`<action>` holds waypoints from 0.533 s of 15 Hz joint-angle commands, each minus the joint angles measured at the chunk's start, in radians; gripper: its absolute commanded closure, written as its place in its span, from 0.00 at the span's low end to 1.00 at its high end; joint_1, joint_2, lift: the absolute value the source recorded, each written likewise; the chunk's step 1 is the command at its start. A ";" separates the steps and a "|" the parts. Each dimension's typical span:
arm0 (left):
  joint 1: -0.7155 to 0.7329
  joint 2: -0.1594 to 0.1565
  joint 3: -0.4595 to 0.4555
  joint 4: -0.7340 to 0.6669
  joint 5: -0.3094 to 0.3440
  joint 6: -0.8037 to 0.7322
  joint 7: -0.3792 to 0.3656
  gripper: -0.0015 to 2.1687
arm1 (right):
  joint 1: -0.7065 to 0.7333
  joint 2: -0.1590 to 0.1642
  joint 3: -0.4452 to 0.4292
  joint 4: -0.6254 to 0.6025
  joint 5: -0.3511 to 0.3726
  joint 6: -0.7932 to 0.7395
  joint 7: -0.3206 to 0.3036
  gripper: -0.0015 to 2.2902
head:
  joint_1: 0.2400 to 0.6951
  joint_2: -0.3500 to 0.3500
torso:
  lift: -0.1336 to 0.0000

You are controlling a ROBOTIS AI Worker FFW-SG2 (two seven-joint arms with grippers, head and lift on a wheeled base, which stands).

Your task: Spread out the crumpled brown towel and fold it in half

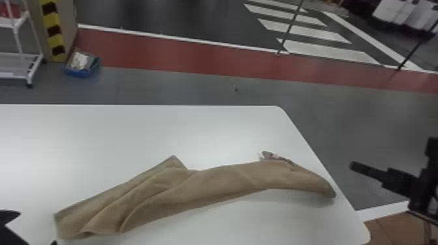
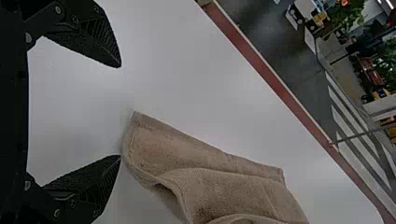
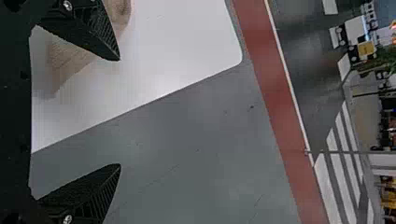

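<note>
- The black, two-fingered left end effector (image 1: pixel 37 228) spreads its fingers wide at the worktop's near left, close to one end of the towel.
- The matching black right end effector (image 1: pixel 358 167), its fingers also wide apart in its wrist view (image 3: pixel 120 112), hangs beyond the worktop's right edge.
- A crumpled brown cloth towel (image 1: pixel 225 182) stretches in a long, bunched strip, creased at its left part, its other end near the right edge.
- Beneath it lies a smooth white worktop (image 1: pixel 114 140) with rounded corners.
- Beyond, a blue bin (image 1: pixel 83 72) sits on the gray floor (image 1: pixel 169 86) beside a white metal rack (image 1: pixel 19 57).
</note>
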 commanded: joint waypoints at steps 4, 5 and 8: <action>0.013 -0.002 0.000 -0.008 -0.001 0.000 0.000 0.10 | -0.132 0.007 0.263 0.026 0.050 -0.058 0.003 0.10 | 1.00 0.00 | 0.07; 0.017 -0.002 0.002 -0.008 -0.001 0.000 0.000 0.10 | -0.166 0.020 0.328 0.055 0.082 -0.058 0.000 0.11 | 1.00 0.00 | 0.07; 0.019 -0.002 0.002 -0.008 -0.001 0.000 0.000 0.10 | -0.257 0.075 0.474 0.167 0.167 -0.064 -0.002 0.13 | 1.00 0.00 | 0.07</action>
